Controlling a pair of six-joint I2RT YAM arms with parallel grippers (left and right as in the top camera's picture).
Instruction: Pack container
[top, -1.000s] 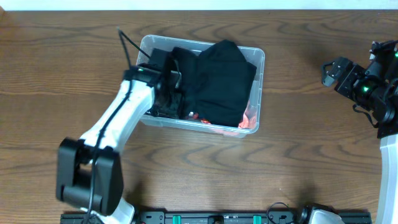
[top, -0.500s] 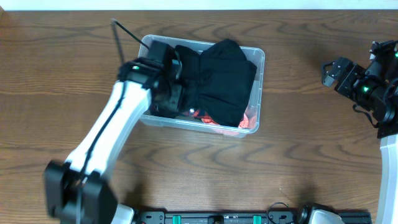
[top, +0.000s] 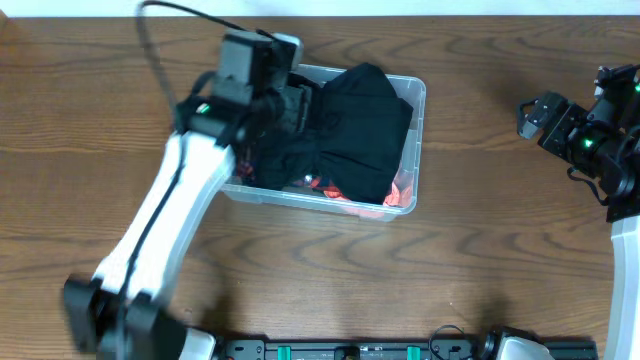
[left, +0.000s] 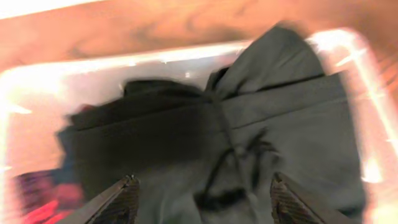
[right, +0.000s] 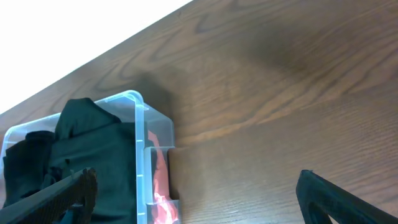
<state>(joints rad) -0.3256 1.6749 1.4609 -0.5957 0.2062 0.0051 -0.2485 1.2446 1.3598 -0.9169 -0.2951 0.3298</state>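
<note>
Black clothes fill container; L arm over it seen overhead.

You've got a dark brown wood-grain table w/ a black rail along its near edge; small green bits sit on the rail. Upper middle of the table: a bundle of black cloth, folded & bunched, creased on top. Orange-red cloth pokes out under the bundle's near right corner, and more red shows approx. mid near side. A white strip runs past the far edge.
</note>
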